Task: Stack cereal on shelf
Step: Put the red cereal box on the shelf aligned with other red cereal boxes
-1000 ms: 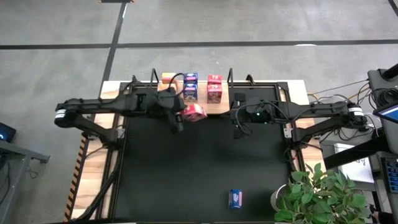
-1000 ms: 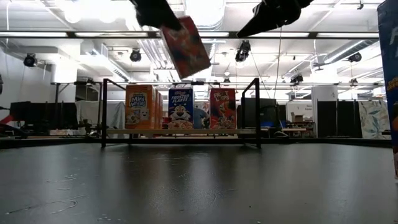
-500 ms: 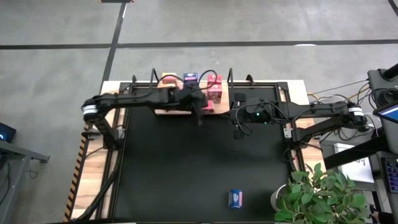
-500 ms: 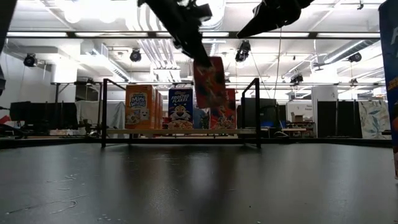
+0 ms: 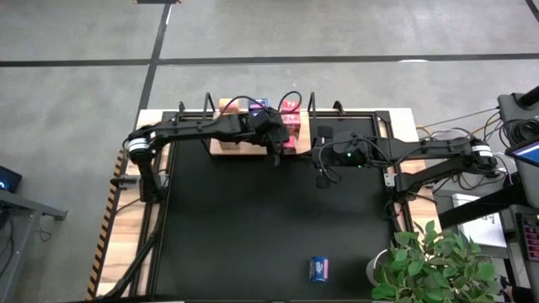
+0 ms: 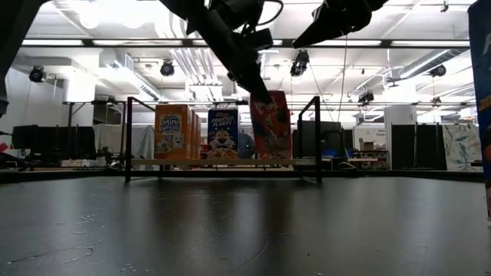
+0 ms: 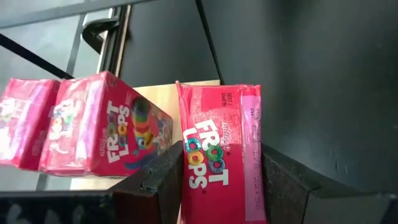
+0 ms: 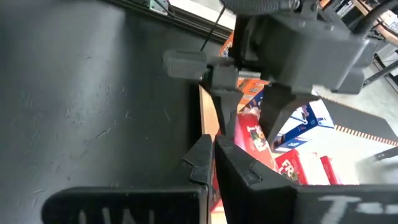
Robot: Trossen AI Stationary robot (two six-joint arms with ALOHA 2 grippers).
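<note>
My left gripper (image 5: 276, 145) is shut on a red cereal box (image 7: 217, 149) at the right part of the light-wood shelf (image 5: 221, 146). In the low view the box (image 6: 270, 126) stands almost upright before the shelf board (image 6: 192, 162). An orange box (image 6: 173, 132) and a blue box (image 6: 222, 134) stand on the board. Two more red boxes (image 7: 102, 124) show beside the held one. My right gripper (image 5: 321, 178) is shut and empty above the mat, right of the shelf. My left gripper pinches the red box between its two fingers (image 7: 163, 177), one on each broad face, near the box's top end. The fingers slant down from above and from the table's left. The box is nearly upright, its bottom at the board; whether it touches, I cannot tell.
A blue box (image 5: 319, 268) stands on the black mat (image 5: 253, 227) near the front edge. Thin black posts (image 6: 317, 138) stand at the shelf's ends. A potted plant (image 5: 429, 261) stands at the front right corner.
My left gripper has carried the red box toward the table's far edge and right, down to the shelf's right part. The box has turned from tilted in the air to nearly upright at the board.
</note>
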